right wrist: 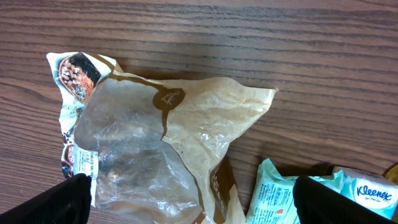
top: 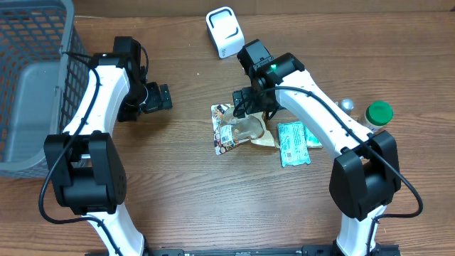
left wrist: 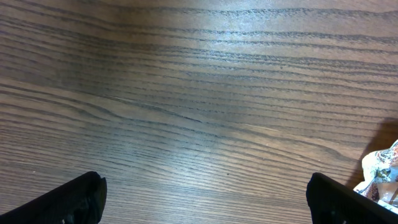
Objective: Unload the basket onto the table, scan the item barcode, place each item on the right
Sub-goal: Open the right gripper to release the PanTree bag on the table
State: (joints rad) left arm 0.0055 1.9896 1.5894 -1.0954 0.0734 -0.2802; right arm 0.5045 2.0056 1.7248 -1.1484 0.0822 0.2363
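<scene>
A crumpled brown-and-clear snack bag (top: 238, 131) lies flat mid-table; in the right wrist view the bag (right wrist: 155, 137) fills the centre, and a barcode shows on it. My right gripper (top: 249, 107) hovers over it, open, with its fingertips (right wrist: 46, 202) astride the bag (right wrist: 193, 202) and nothing gripped. A white scanner (top: 225, 30) stands at the back of the table. My left gripper (top: 163, 97) is open over bare wood, left of the bag. In the left wrist view only the bag's corner (left wrist: 382, 174) shows at the right edge, beyond the open left gripper (left wrist: 205, 205).
A teal tissue packet (top: 293, 142) lies right of the bag, touching it, and shows in the right wrist view too (right wrist: 273, 199). A green-capped bottle (top: 377, 114) and a small silver object (top: 346, 104) sit at the right. A grey mesh basket (top: 28, 85) stands at the far left.
</scene>
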